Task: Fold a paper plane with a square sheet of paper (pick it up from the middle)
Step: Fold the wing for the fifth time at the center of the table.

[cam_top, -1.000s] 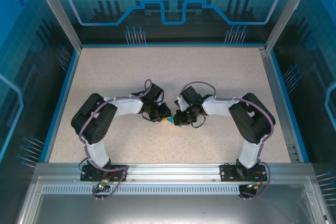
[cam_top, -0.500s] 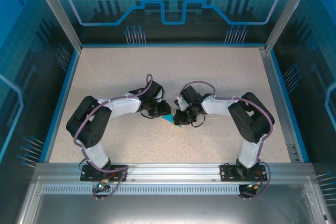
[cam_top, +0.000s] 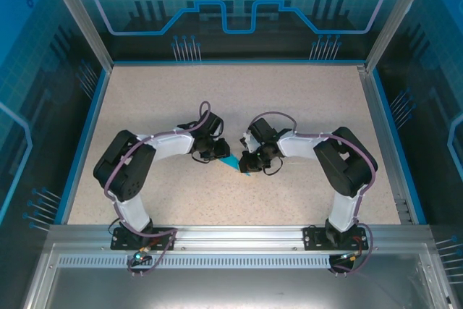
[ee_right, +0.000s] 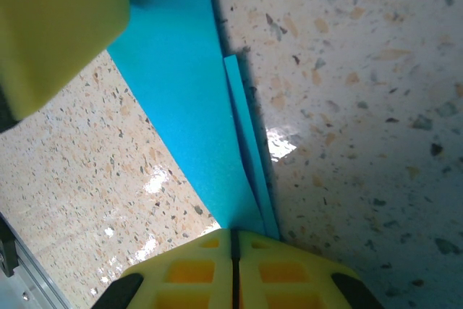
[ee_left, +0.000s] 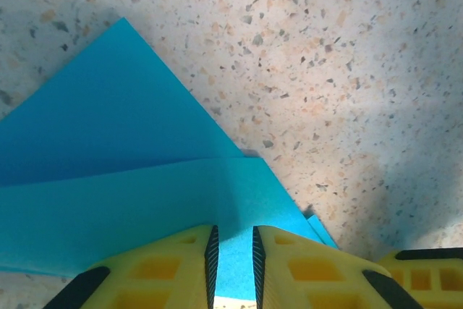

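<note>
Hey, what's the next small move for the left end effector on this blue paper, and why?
Probably close the left end effector on the folded edge. Its fingers stand a slit apart with the square sheet of paper showing in the gap, while the right end effector is shut on the sheet, steadying it.

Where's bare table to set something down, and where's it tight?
Free: the far half of the speckled beige tabletop; strips outside the left arm and right arm; the near band between their bases. Crowded: centre, where left gripper and right gripper meet at the folded teal-blue paper.
</note>
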Robot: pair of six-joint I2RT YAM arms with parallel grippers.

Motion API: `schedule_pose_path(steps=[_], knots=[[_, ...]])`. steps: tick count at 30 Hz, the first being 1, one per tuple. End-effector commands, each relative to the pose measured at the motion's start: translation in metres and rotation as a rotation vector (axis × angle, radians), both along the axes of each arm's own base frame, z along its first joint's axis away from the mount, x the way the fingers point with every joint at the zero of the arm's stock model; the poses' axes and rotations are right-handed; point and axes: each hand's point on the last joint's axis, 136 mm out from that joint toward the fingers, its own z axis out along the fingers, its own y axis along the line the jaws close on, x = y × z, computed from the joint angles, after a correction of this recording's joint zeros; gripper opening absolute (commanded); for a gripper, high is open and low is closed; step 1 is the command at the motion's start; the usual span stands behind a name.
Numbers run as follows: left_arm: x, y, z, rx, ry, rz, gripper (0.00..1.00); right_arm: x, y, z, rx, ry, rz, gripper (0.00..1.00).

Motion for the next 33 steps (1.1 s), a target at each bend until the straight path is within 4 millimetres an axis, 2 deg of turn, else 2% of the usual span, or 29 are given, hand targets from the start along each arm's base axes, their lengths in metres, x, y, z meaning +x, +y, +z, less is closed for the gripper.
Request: schedule_pose_path(steps=[1, 13, 17, 23, 28, 33], knots=[[0.013, 0.004, -0.003, 0.032, -0.044, -0.03, 0.24, -0.022, -0.043, -0.051, -0.221, 0.096, -0.028, 0.08], [0.014, 0.028, -0.02, 0.099, -0.028, 0.003, 0.24, -0.024, -0.046, -0.054, -0.237, 0.107, -0.027, 0.08], [0.012, 0.038, -0.03, 0.058, -0.012, 0.041, 0.24, -0.024, -0.048, -0.055, -0.239, 0.111, -0.03, 0.08], [0.007, 0.041, -0.043, -0.038, 0.012, 0.093, 0.25, -0.026, -0.05, -0.057, -0.244, 0.122, -0.034, 0.08], [0.01, 0.047, -0.045, -0.041, 0.008, 0.118, 0.25, -0.03, -0.057, -0.062, -0.274, 0.141, -0.04, 0.08], [0.018, 0.068, -0.043, -0.021, 0.008, 0.191, 0.26, -0.033, -0.065, -0.066, -0.294, 0.155, -0.051, 0.08]])
